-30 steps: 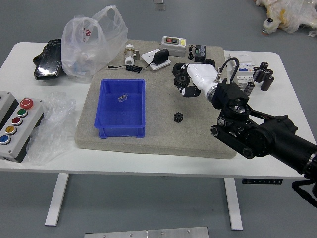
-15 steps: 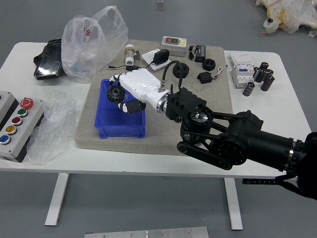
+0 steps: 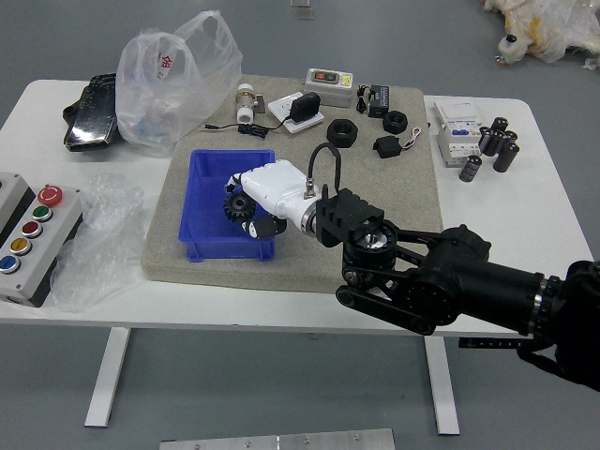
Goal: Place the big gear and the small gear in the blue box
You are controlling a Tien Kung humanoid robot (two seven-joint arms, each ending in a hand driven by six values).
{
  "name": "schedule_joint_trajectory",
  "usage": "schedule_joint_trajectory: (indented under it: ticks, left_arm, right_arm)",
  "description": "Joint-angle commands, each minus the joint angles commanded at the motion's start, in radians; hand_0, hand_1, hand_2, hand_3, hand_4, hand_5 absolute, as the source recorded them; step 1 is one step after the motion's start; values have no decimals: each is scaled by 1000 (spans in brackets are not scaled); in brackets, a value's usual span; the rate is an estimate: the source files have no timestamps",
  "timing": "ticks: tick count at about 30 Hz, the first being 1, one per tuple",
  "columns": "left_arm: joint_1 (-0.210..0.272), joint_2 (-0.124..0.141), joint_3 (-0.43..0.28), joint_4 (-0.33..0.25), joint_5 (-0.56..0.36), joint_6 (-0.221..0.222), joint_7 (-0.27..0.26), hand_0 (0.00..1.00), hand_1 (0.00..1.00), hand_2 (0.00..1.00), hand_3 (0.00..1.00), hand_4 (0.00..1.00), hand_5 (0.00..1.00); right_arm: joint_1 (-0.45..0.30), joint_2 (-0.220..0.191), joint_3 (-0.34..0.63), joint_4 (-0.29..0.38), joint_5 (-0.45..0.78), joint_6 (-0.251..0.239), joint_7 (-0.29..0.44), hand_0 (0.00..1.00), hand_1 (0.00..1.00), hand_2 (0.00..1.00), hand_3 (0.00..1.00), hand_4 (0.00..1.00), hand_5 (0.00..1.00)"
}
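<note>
My right hand (image 3: 251, 199) reaches in from the right, its fingertips over the right half of the blue box (image 3: 202, 246). It is opening to release the big gear (image 3: 238, 207), a black toothed wheel at the box's middle to right side. Whether the gear touches the box floor, I cannot tell. The small gear is not visible; the black wrist and forearm cover the mat right of the box. My left hand is out of view.
Behind the box stand a plastic bag (image 3: 178, 80), a small bottle (image 3: 246, 103) and a black adapter (image 3: 305, 107). Black rings (image 3: 341, 133) lie on the mat (image 3: 300, 267). A button panel (image 3: 37, 234) is at the left, a white box (image 3: 458, 131) at the right.
My right hand has carried the big gear left from the mat's back to the box, then slightly right and nearer the table's front edge. The small gear, earlier visible on the mat, is now hidden.
</note>
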Motion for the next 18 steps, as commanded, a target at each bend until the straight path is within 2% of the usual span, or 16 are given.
schedule_joint_trajectory:
  ticks: [3,4,9,10,15,16,18]
  left_arm:
    - [0,0,0,0,0,0,0,687,520,529,711,674,302]
    - [0,0,0,0,0,0,0,687,520,528,710,674,302]
    - [-1,1,0,0,1,0,0,687,520,528,710,674,302]
    - [-1,1,-1,0,2,0,0,687,520,528,710,674,303]
    - [0,0,-2,0,3,-1,2,687,520,528,710,674,303]
    - [0,0,-2,0,3,-1,2,687,520,528,710,674,302]
    - [-1,1,-2,0,3,-1,2,687,520,528,710,674,302]
  right_arm:
    - [-1,0,5,3,-1,-6,-4,372,663,767,699,440,163]
    - [-1,0,6,4,-2,-7,-5,377,666,758,722,492,150]
    - [-3,-1,1,8,-2,-13,-11,377,666,758,722,492,150]
    - [-3,-1,3,9,-5,-14,-12,375,673,798,824,616,156]
    - [-6,-1,12,10,-14,-17,-15,375,673,798,824,616,156]
    - [-6,-1,13,10,-16,-17,-16,378,672,837,876,757,189]
    - [-6,-2,18,8,-22,-14,-20,378,672,837,876,757,189]
